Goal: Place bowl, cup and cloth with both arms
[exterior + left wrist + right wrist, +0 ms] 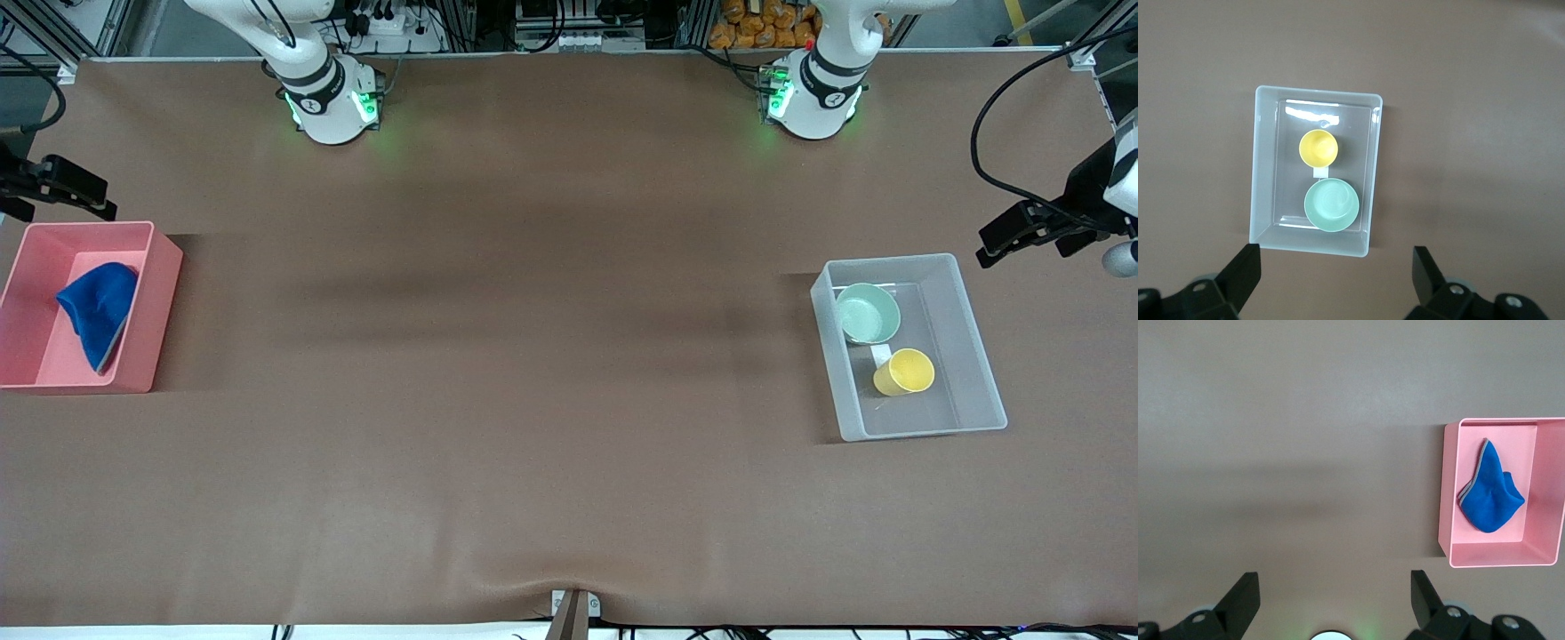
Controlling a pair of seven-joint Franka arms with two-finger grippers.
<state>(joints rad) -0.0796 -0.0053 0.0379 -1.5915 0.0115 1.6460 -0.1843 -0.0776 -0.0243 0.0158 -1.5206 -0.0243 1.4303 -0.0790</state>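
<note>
— What sat in the bins?
— The clear plastic bin (965,307) near the left arm's edge held the mint-green bowl (868,313) and the yellow cup (904,372); the pink bin (158,307) at the right arm's edge held the blue cloth (99,312).
— And the grippers?
— The left gripper (1335,270) and the right gripper (1335,595) hung spread and empty above the bare brown worktop (533,356).

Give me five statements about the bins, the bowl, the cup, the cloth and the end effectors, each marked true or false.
1. The cloth lies in the pink bin. True.
2. The cup stands on the bare table. False: it is in the clear bin.
3. The bowl is farther from the front camera than the cup. True.
4. The left end effector grips the bowl. False: it is open and holds nothing.
5. The right end effector is shut on the cloth. False: it is open and empty.
</note>
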